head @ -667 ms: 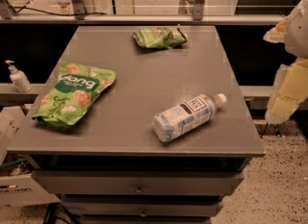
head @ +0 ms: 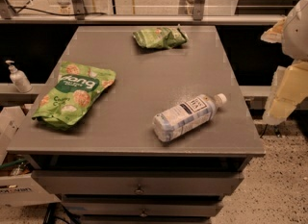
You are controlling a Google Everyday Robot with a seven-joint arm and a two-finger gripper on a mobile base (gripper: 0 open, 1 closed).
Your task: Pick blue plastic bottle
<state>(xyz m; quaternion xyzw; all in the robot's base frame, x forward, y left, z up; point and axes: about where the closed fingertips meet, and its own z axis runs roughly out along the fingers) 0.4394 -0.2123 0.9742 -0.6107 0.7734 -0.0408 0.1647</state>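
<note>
Blue plastic bottle (head: 185, 117) lying on its side at the counter's (head: 159, 74) near right; the claw (head: 284, 98), apparently beyond the right edge, fully open, should close across the bottle's middle.

The robot's pale cream and white gripper (head: 288, 89) hangs off the right side of the grey table (head: 144, 98), and the picture's right edge cuts it off. On the pale blue clear plastic bottle (head: 185, 117), the white text on the dark blue label panel is too small to read. The crumpled small green bag (head: 159, 37) shows no legible print. The bottom edge cuts the grey drawers (head: 139, 184), and the left edge cuts the white cardboard box (head: 19, 192).
</note>
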